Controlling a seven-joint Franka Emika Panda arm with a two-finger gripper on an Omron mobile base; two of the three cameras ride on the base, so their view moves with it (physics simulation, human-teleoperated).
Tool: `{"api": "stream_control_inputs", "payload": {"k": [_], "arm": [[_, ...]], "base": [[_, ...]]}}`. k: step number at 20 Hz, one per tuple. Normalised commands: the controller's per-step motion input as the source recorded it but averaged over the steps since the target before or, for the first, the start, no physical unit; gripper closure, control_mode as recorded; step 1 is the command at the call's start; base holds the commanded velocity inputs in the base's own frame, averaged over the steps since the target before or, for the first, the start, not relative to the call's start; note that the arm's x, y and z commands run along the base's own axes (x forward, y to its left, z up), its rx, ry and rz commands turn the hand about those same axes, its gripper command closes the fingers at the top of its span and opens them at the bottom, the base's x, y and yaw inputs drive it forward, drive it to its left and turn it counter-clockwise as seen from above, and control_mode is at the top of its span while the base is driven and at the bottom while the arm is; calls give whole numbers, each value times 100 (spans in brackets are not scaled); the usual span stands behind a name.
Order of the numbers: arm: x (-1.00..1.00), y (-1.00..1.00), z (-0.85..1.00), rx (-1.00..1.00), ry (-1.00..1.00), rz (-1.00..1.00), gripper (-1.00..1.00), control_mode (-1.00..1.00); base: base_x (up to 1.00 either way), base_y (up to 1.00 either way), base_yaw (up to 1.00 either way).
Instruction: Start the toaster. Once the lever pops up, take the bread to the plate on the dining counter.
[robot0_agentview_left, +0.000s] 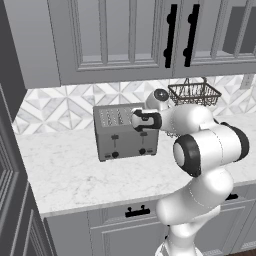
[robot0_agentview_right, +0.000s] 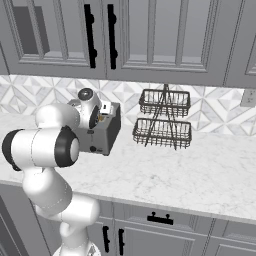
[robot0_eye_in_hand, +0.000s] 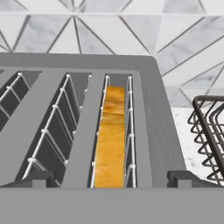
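Note:
The grey toaster (robot0_agentview_left: 125, 145) stands on the marble worktop against the tiled wall. The bread (robot0_eye_in_hand: 111, 140) sits upright in its rightmost slot, showing its golden-orange top edge. My gripper (robot0_eye_in_hand: 111, 179) hangs open just above that slot, with one fingertip (robot0_eye_in_hand: 39, 178) on each side of it and nothing held. The left base view has my gripper (robot0_agentview_left: 142, 127) over the toaster's right end, with the levers in view below my hand. In the right base view my gripper (robot0_agentview_right: 102, 116) is above the toaster (robot0_agentview_right: 102, 137). The plate and the dining counter are out of view.
A two-tier black wire basket (robot0_agentview_right: 162, 120) stands on the worktop (robot0_agentview_left: 75, 170) just right of the toaster, close to my hand. Grey wall cabinets (robot0_agentview_left: 120, 35) hang low overhead. A tall dark cabinet (robot0_agentview_left: 10, 175) bounds the left side.

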Motion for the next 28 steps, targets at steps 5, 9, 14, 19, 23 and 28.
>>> {"api": "stream_control_inputs", "payload": {"k": [5,9,14,19,23,28], "arm": [[2,0,0,0,0,0,-100,-100],[4,0,0,0,0,0,-100,-100],[3,0,0,0,0,0,-100,-100],[4,0,0,0,0,0,-100,-100],[1,0,0,0,0,0,-100,-100],[0,0,0,0,0,0,100,-100]], "base": [[0,0,0],[0,0,0],[0,0,0],[0,0,0],[0,0,0],[0,0,0]]}}
